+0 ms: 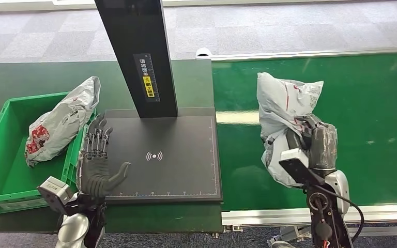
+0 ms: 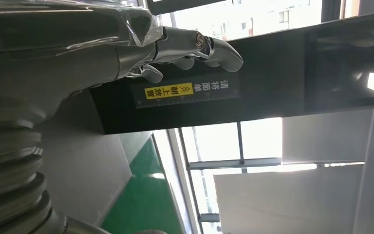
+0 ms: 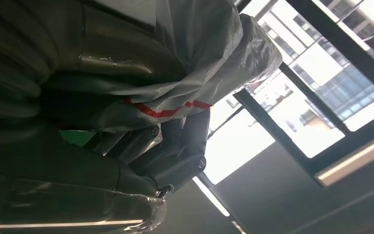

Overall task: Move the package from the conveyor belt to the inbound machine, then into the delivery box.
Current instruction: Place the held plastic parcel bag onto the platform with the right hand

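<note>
A grey plastic-wrapped package (image 1: pixel 281 111) with red print stands up off the green conveyor belt (image 1: pixel 372 119), gripped by my right hand (image 1: pixel 312 142) from its right side. Close up, its crinkled grey wrap (image 3: pixel 199 53) with a red stripe lies between the dark fingers (image 3: pixel 175 156). My left hand (image 1: pixel 97 157) hovers with fingers spread over the left edge of the black inbound machine plate (image 1: pixel 176 155), holding nothing. A second grey package (image 1: pixel 62 121) lies in the green delivery box (image 1: pixel 2 170) at the left.
The machine's black upright column (image 1: pixel 139 51) with a yellow label rises behind the plate; the left wrist view shows it (image 2: pixel 190 92) beyond the fingertips (image 2: pixel 214 48). The belt's metal rail (image 1: pixel 315 214) runs along the near edge. Grey carpet lies beyond.
</note>
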### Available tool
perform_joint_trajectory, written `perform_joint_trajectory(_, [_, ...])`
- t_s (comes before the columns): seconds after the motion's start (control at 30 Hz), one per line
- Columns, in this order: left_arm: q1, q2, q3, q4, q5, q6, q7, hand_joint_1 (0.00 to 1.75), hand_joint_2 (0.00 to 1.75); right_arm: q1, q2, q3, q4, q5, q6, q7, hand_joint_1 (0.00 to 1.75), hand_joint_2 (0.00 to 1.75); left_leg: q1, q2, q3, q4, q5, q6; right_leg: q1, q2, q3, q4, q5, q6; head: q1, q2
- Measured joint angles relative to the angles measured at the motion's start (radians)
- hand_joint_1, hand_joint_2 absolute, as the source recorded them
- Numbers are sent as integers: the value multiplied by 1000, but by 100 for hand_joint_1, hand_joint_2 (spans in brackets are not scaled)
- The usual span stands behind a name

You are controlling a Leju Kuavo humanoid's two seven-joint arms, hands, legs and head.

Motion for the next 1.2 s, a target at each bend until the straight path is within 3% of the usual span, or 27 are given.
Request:
perform_joint_trajectory(0.13, [-66,0,-29,31,20,-17,4,0,175,-30,3,172,8,249,-72,53,175,175,0,2,1,0,1,0,0,2,0,0,1,-1,0,0])
perform_joint_trajectory(0.2, [-93,0,-44,44,28,-29,10,0,175,-76,-1,267,65,403,-115,96,175,175,0,3,1,0,2,-1,0,2,0,0,2,-2,0,0])
perform_joint_trajectory(0.27, [-115,0,-57,59,33,-36,11,0,175,-121,2,352,142,467,-134,106,175,175,0,2,2,0,3,-1,0,1,1,0,3,-2,0,0])
perform_joint_trajectory(0.53, [-173,0,-86,116,50,-44,12,0,175,-251,65,562,408,431,-126,44,175,175,0,2,0,0,3,-1,0,1,-1,0,3,-2,0,0])
perform_joint_trajectory(0.77, [-188,1,-93,138,53,-46,12,0,175,-292,96,627,507,401,-112,38,175,175,0,2,0,0,3,-1,0,1,-1,0,3,-1,0,0])
perform_joint_trajectory(0.9, [-197,2,-98,149,63,-56,12,0,175,-326,105,666,572,398,2,84,175,175,0,2,0,0,3,-1,0,1,-1,0,3,-1,0,0])
perform_joint_trajectory(1.03, [-207,2,-109,169,64,-59,12,0,175,-362,129,702,662,397,62,125,7,175,0,2,1,0,3,-1,0,1,-1,0,3,-2,0,0])
perform_joint_trajectory(1.2, [-211,2,-120,187,77,-62,12,0,175,-374,143,710,719,330,29,129,0,175,0,2,1,0,3,-1,0,1,-1,0,3,-2,0,0])
